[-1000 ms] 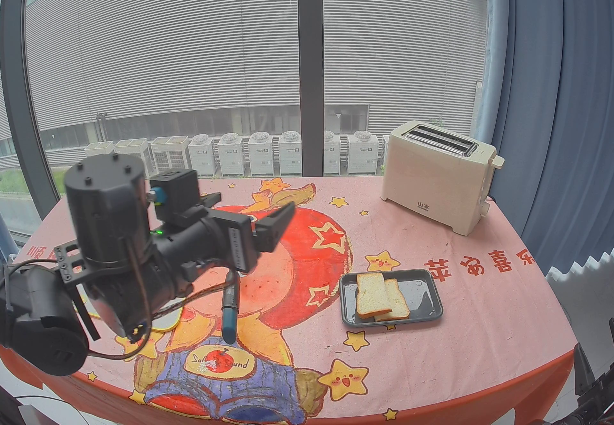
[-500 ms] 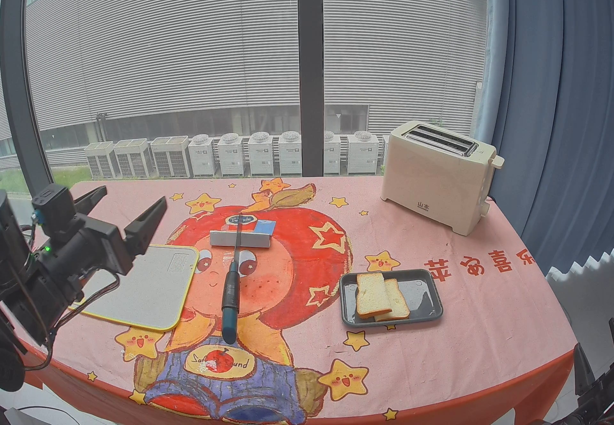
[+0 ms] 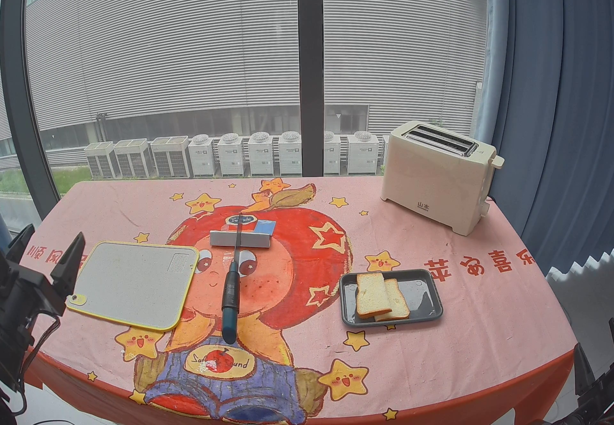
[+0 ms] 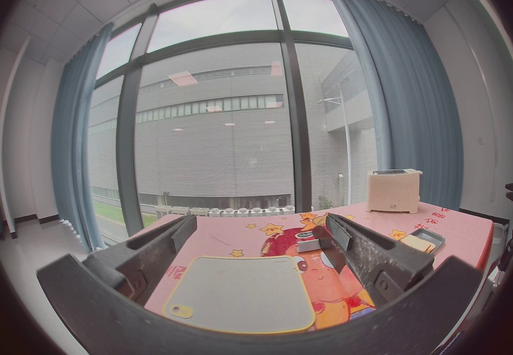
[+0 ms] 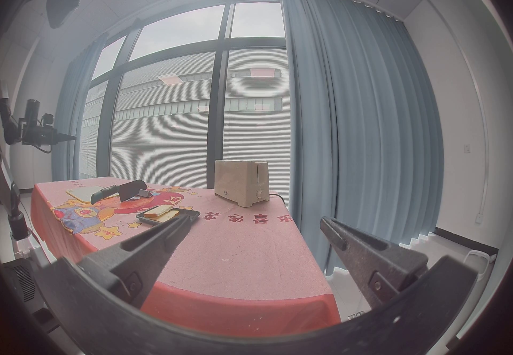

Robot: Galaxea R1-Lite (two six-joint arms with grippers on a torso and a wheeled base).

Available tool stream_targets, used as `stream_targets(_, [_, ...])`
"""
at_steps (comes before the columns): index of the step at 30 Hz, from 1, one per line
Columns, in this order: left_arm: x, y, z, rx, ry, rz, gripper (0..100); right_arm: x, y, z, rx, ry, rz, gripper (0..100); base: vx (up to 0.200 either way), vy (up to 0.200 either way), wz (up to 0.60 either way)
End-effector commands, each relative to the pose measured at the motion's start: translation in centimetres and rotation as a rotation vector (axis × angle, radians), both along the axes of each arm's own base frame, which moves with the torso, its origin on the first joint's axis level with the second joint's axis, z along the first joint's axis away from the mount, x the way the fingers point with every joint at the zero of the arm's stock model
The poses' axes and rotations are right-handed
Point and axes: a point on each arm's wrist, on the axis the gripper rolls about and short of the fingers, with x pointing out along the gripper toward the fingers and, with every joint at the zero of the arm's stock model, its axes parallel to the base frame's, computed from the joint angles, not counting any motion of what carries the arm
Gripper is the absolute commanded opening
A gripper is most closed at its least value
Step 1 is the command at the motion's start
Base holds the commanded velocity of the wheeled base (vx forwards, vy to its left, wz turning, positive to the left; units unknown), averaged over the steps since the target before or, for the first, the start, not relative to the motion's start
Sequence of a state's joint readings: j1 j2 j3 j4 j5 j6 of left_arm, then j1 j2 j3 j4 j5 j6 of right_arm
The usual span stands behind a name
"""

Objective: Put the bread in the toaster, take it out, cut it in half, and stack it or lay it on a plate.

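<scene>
Two bread slices point(image 3: 377, 295) lie overlapping on the dark tray point(image 3: 427, 301) at 4 o'clock on the desk point(image 3: 499, 330). The toaster point(image 3: 438, 177) stands at 2 o'clock. The left jaws and right jaws are both wide open, holding nothing.

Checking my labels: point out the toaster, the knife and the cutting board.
toaster point(image 3: 430, 184), head view, on its front wall.
knife point(image 3: 230, 296), head view, on its handle.
cutting board point(image 3: 134, 282), head view, middle of its top face.

Left gripper point(image 3: 52, 239) low at left, jaws apart, right gripper point(image 5: 255, 222) jaws apart
</scene>
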State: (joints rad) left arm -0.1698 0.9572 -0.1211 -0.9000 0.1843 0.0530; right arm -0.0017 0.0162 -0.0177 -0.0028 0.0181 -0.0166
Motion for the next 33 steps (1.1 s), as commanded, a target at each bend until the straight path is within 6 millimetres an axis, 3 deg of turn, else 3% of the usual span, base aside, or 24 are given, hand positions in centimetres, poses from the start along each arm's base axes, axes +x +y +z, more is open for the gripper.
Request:
stream_targets(1, [-3.6,1.0,-0.5,-0.015,-0.107,0.055,100,0.0,0.0,-0.5,0.0,0.004,0.0,100,0.0,0.0,0.0])
stream_targets(10, [-8.8,1.6,-3.9,-0.021,-0.066,0.05,100,0.0,0.0,-0.5,0.0,0.004,0.0,100,0.0,0.0,0.0])
stream_targets(17, [-10.5,1.8,-6.7,-0.009,0.008,0.049,100,0.0,0.0,-0.5,0.0,0.004,0.0,100,0.0,0.0,0.0])
stream_targets(19, [-11.6,1.9,-9.0,0.0,0.116,0.047,100,0.0,0.0,-0.5,0.0,0.004,-0.001,100,0.0,0.0,0.0])
stream_targets(28, [-12.3,1.5,-9.3,-0.089,0.037,0.06,100,0.0,0.0,-0.5,-0.002,0.004,0.0,100,0.0,0.0,0.0])
stream_targets(33, [-12.3,1.4,-9.5,-0.057,0.067,0.019,100,0.0,0.0,-0.5,0.0,0.004,0.0,100,0.0,0.0,0.0])
